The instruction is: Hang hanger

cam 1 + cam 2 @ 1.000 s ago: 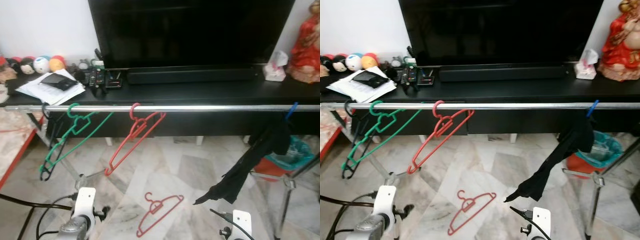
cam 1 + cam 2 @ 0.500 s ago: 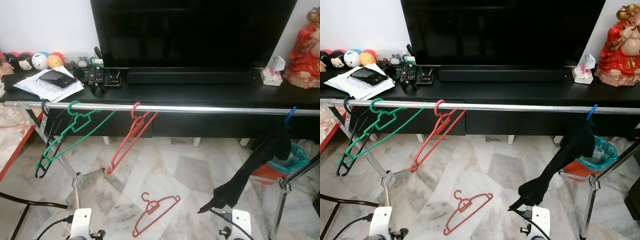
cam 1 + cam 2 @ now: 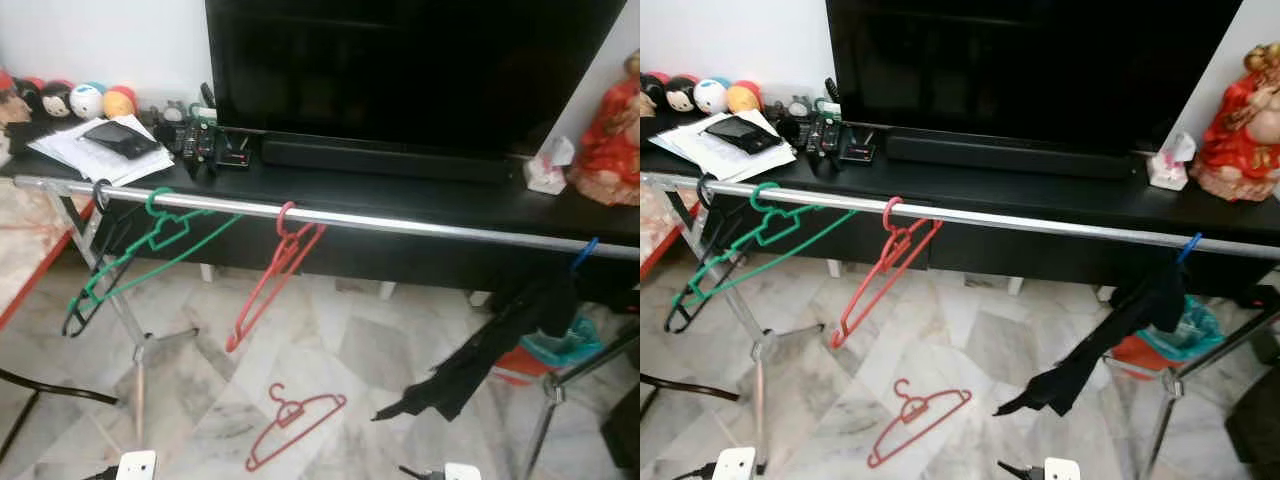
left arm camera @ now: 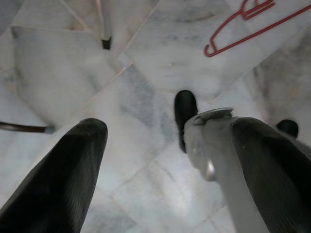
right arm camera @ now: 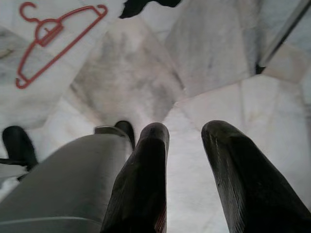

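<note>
A red hanger [image 3: 295,428] lies flat on the marble floor in front of a silver rail [image 3: 420,225]. It is also seen beyond my left gripper [image 4: 170,126], as the red hanger [image 4: 243,26], and beyond my right gripper [image 5: 187,128], as the red hanger [image 5: 53,39]. On the rail hang a second red hanger [image 3: 275,275], a green hanger [image 3: 150,245] and a black hanger [image 3: 85,295]. Both arms hang low, pointing at the floor. The left fingers stand wide apart. The right fingers have a narrow gap. Neither holds anything.
A black cloth [image 3: 500,345] droops from a blue hanger at the rail's right end. Behind the rail stands a black TV console [image 3: 400,190] with papers, remotes and toys. The rack's legs [image 3: 135,345] splay on the floor. A teal bin [image 3: 570,335] sits at right.
The head view has shifted and tilted as the camera moved. Both arms have sunk toward the bottom edge. The hangers keep their places on the rail and the floor.
</note>
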`<state>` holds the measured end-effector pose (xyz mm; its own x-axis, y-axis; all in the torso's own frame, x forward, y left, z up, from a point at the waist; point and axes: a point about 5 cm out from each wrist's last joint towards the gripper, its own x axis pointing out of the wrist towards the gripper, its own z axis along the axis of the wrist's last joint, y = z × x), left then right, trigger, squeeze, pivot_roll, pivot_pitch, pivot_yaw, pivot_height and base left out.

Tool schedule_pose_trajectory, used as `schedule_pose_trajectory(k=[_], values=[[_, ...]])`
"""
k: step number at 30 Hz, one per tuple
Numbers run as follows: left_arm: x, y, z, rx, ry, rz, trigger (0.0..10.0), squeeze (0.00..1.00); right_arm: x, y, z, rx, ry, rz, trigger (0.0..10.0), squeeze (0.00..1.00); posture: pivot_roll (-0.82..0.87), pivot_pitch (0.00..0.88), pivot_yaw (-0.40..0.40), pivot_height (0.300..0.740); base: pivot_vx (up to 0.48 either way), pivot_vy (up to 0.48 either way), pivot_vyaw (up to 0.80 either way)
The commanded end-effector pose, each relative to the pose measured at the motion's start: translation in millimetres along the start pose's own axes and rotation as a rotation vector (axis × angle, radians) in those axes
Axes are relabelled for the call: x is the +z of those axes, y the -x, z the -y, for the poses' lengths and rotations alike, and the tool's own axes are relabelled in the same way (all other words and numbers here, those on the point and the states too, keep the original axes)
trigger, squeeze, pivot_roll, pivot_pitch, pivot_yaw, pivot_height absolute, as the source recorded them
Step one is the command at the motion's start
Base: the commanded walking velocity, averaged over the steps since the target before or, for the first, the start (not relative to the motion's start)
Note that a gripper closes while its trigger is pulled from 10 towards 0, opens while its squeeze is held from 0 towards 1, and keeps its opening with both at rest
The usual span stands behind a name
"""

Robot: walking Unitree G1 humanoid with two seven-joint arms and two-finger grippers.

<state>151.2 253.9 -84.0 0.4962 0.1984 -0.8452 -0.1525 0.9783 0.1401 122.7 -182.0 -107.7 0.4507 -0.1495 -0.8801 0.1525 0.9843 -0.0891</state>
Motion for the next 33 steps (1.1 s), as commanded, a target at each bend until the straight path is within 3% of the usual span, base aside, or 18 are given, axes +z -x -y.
schedule_pose_trajectory(k=[1,5,8,12,18,21,27,33], values=[[-3,-0.3,6.8,-0.007,-0.004,-0.009,10.0,0.00,0,0.1,8.7,-0.019,-0.008,0.010,10.0,0.00,-0.04,0.000,-0.112,0.740,0.000,0.000,0.00],[-10,0.0,22.4,-0.065,-0.095,-0.033,10.0,0.00,-3,1.1,24.9,-0.074,-0.078,0.021,10.0,0.00,-0.12,0.000,-0.027,0.740,0.000,0.000,0.00],[-16,1.1,25.9,-0.086,-0.136,-0.049,10.0,0.00,-4,1.6,30.9,-0.091,-0.084,0.017,10.0,0.00,-0.15,0.000,0.016,0.740,0.000,0.000,0.00],[-8,-0.2,26.5,-0.088,-0.133,-0.028,10.0,0.00,-1,1.1,32.8,-0.084,-0.055,0.027,10.0,0.00,-0.18,0.000,0.053,0.740,0.000,0.000,0.00],[8,-2.9,27.6,-0.078,-0.114,0.002,10.0,0.00,9,-1.1,26.5,-0.068,-0.051,0.042,10.0,0.00,-0.18,0.000,0.000,0.740,0.000,0.000,0.00],[10,-3.3,29.7,-0.052,-0.054,0.006,10.0,0.00,14,-2.5,20.3,-0.057,-0.013,0.033,10.0,0.00,-0.15,0.000,-0.052,0.740,0.000,0.000,0.00],[12,-3.7,32.9,-0.051,-0.033,0.012,10.0,0.00,18,-3.2,16.5,-0.046,-0.001,0.045,10.0,0.00,-0.12,0.000,-0.050,0.740,0.000,0.000,0.00],[10,-3.2,22.9,-0.030,-0.032,0.004,10.0,0.00,19,-3.1,11.1,-0.025,0.012,0.054,10.0,0.00,-0.12,0.000,-0.021,0.740,0.000,0.000,0.00]])
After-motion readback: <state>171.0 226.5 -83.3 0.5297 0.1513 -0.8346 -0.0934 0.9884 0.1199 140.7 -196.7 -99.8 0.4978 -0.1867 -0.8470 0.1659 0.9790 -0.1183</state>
